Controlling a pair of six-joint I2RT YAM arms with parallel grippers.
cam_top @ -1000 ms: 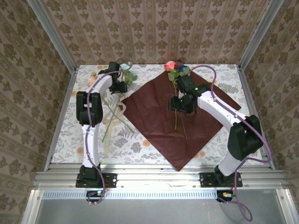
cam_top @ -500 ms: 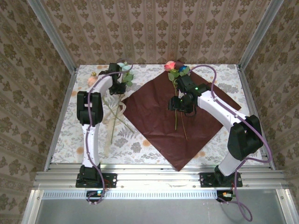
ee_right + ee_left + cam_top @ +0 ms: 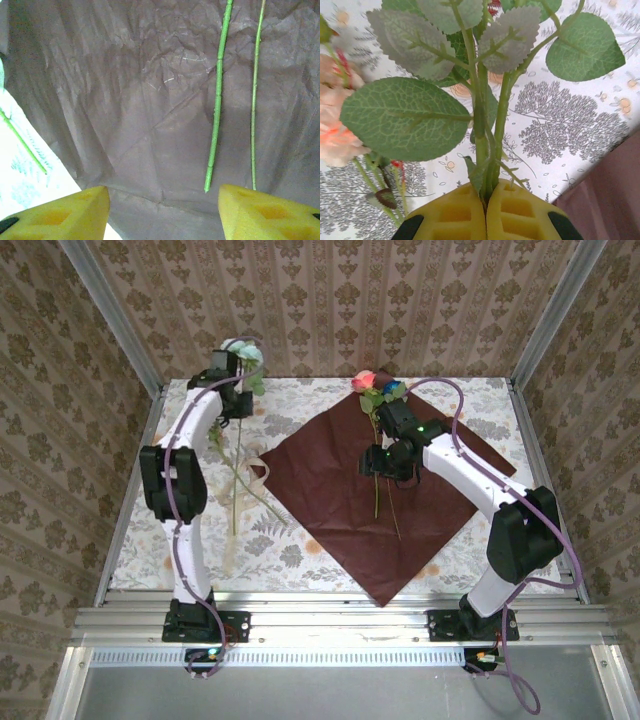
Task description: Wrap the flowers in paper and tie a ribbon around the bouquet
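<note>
Left gripper point(image 3: 233, 392) pinched tight on the green stems of a sprig point(image 3: 487, 145), held up at the table's point(image 3: 300, 555) far left corner. Pale bloom point(image 3: 243, 350) above the jaws, long stems hanging toward the cloth. Right gripper point(image 3: 392, 462) spread, holding nothing, well above the paper point(image 3: 340, 510). Paper lies maroon face up, cornerwise, mid-table. Two flowers point(image 3: 375, 386), pink and blue, at its far corner, with their stems point(image 3: 216, 100) lying on the sheet ahead of the yellow fingers point(image 3: 65, 212). Ribbon point(image 3: 256, 466) just left of paper.
</note>
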